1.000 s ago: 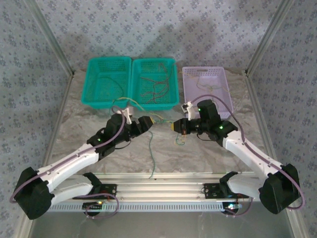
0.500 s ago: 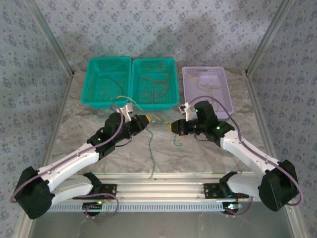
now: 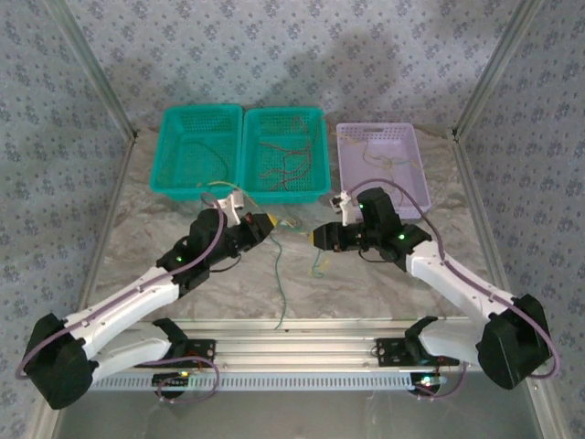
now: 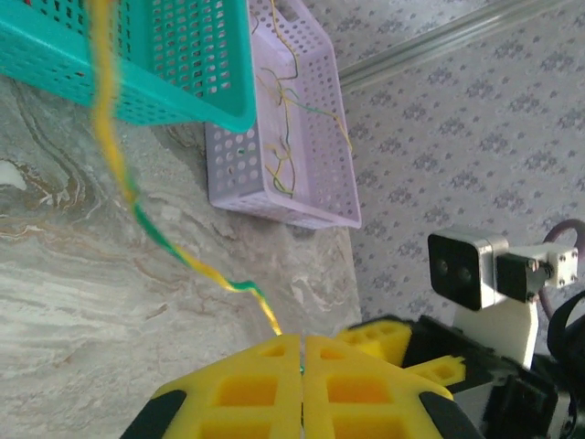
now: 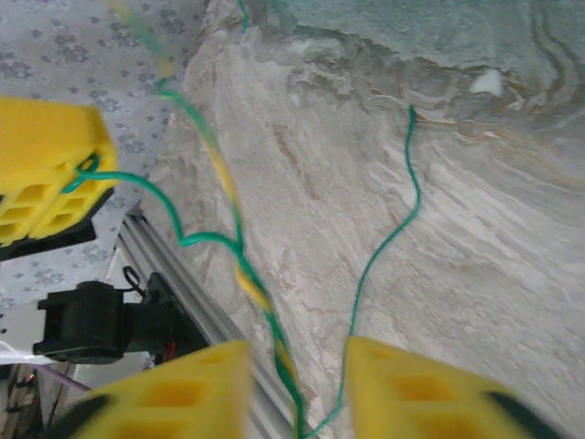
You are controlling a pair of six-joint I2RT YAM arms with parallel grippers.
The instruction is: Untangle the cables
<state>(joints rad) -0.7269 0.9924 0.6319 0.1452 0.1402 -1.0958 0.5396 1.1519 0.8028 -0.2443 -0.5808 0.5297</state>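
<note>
Well, the left gripper (image 4: 302, 340) is clamped tight on a plain green strand. The yellow-and-green cable passes clear of its pads and runs away ahead of the fingertips, up towards the teal basket (image 4: 183, 82). Facing it, the right gripper (image 5: 297, 366) has its pads parted. That same striped cable passes through the gap between them, along with a plain green cable (image 5: 384, 238) that wanders off ahead of the fingers across the table (image 5: 512, 274). I can't tell whether either strand touches a pad.

To my eye they are midway through separating one pair: one end is pinned and the other hand is free for a fresh hold. The two strands twist together just ahead of the right fingertips. The next move probably calls for closing on the green strand alone, beside that twist, and then drawing it away from the left gripper without pinching both.
</note>
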